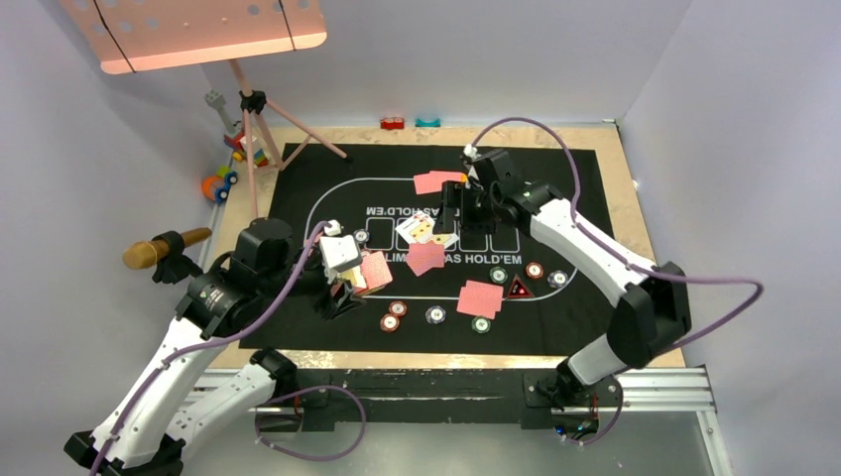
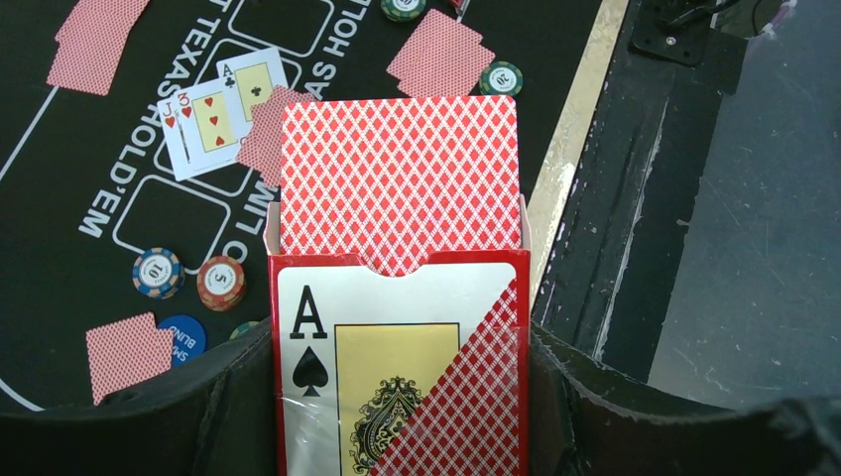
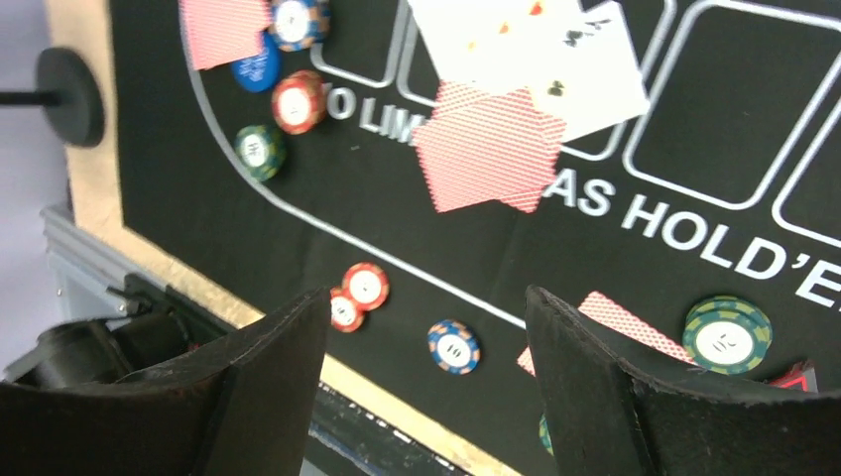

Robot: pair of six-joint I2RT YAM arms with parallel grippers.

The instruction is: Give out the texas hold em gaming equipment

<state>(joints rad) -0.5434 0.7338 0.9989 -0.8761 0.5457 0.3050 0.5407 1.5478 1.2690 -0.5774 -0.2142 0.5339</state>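
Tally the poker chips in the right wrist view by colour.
Red chips: 3
Blue-and-white chips: 2
Green chips: 3, the last barely in view
Total: 8

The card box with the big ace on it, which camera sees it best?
The left wrist view. The card box fills the frame there, held between the left fingers, its spade ace and the red-backed cards poking out both clear. From the top view it is only a small white and red shape. The right wrist view misses it.
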